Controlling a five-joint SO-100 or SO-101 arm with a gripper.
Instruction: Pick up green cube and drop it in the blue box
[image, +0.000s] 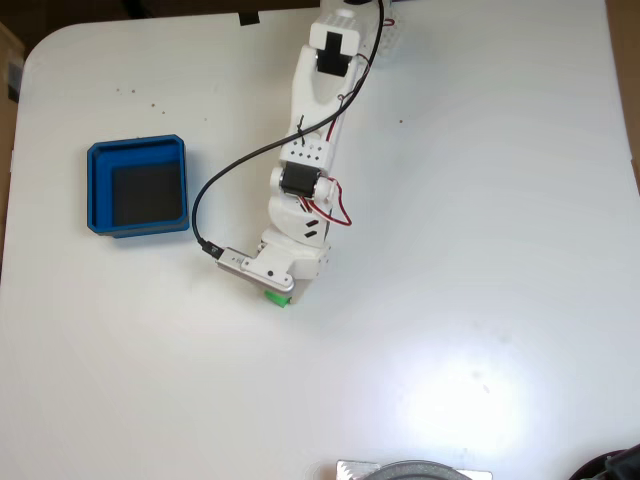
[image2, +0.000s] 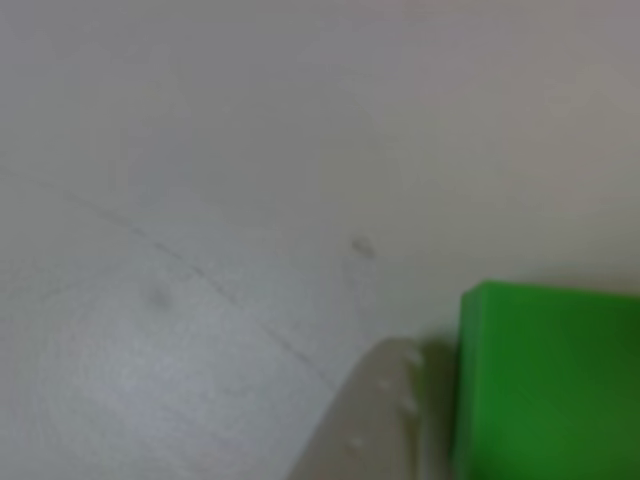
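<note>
White surface: I log box at left, well apart from cube under hand; close view shows finger touching cube; grip undeterminable.

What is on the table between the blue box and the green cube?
In the fixed view, a black cable loops between the blue box and green cube.

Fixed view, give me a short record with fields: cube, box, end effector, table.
cube: small bright green solid cube, mostly hidden under the arm's tip, on the table
box: square shallow blue box with black floor, left of the arm, nothing inside
end effector: over the cube; one finger beside it; grip cannot be told
table: white tabletop
</note>
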